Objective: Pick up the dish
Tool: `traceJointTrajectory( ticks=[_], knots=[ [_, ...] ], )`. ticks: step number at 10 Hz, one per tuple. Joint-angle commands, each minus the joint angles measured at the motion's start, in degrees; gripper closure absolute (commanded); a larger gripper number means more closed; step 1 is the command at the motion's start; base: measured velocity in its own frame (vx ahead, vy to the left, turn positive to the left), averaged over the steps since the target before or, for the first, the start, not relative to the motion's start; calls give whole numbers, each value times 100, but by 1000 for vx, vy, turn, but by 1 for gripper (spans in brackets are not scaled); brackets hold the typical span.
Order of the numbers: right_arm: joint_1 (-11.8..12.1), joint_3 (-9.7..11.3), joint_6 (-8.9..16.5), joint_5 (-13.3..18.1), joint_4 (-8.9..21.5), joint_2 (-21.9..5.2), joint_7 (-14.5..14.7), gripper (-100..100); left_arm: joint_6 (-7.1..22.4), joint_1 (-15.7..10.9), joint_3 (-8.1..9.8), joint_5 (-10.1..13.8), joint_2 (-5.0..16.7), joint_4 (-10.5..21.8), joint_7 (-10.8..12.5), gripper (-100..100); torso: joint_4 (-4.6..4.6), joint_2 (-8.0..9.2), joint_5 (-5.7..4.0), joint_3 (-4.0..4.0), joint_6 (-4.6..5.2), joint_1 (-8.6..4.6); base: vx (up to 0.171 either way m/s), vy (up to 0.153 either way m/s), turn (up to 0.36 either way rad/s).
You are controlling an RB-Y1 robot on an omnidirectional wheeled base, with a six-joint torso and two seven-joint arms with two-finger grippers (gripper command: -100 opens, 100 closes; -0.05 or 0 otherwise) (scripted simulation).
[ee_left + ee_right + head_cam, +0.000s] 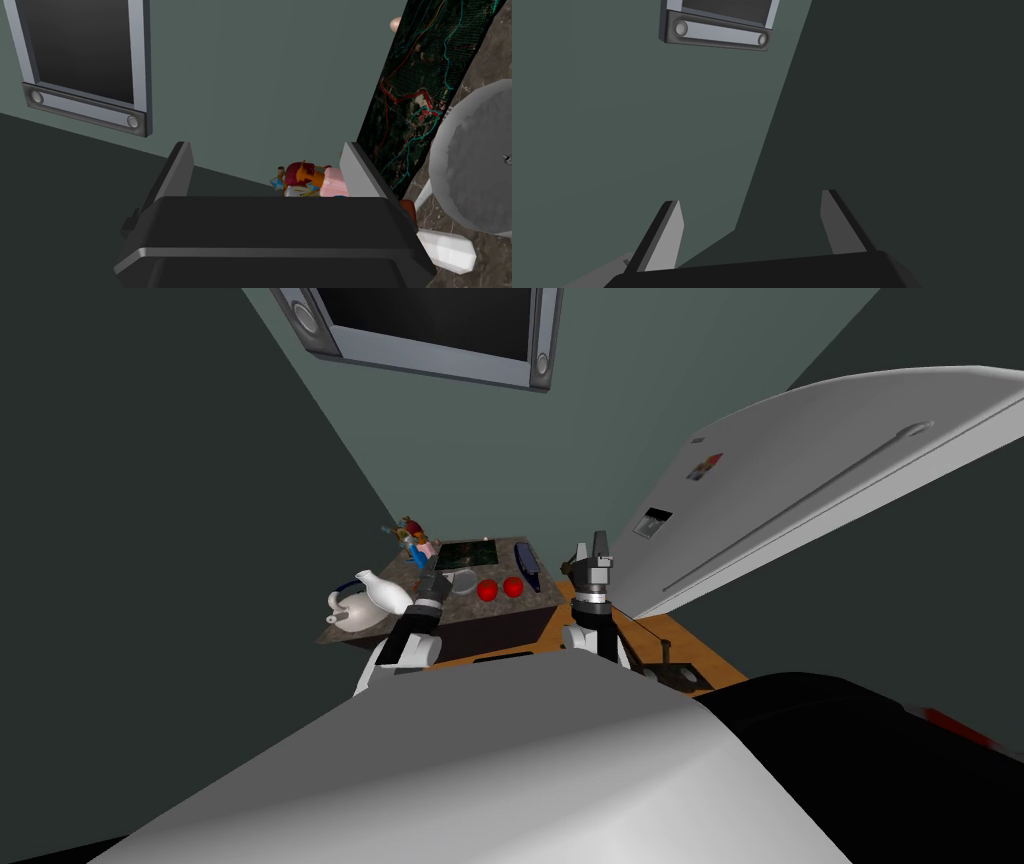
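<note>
The dish (464,581) is a shallow grey round bowl on a dark marbled tabletop (520,600). In the left wrist view the dish (475,160) lies outside my left gripper's fingers, beside one of them (357,170), not between them. My left gripper (440,578) hovers just left of the dish over the table, and the left gripper (270,170) is open with nothing held. My right gripper (597,546) is raised at the table's right end. The right gripper (752,225) is open and empty.
Two red round things (500,587), a dark blue object (527,565), a dark map-like board (467,553) and a colourful toy (415,536) share the table. A white jug (385,591) and teapot (350,608) stand at its left. A white appliance door (800,488) slants at right.
</note>
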Motion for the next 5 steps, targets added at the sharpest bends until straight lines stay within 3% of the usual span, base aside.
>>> traceJointTrajectory(
  ticks=[1,5],
  knots=[
    [0,0,0,0,0,0,0,0,171,-78,6,-4,-9,34,-9,-100,0,0,0,0,0,0,-3,-12,-17],
    [0,0,0,0,0,0,0,0,823,-250,94,4,68,202,-99,-100,0,-2,0,-1,-1,2,-2,-15,-35]
  ],
)
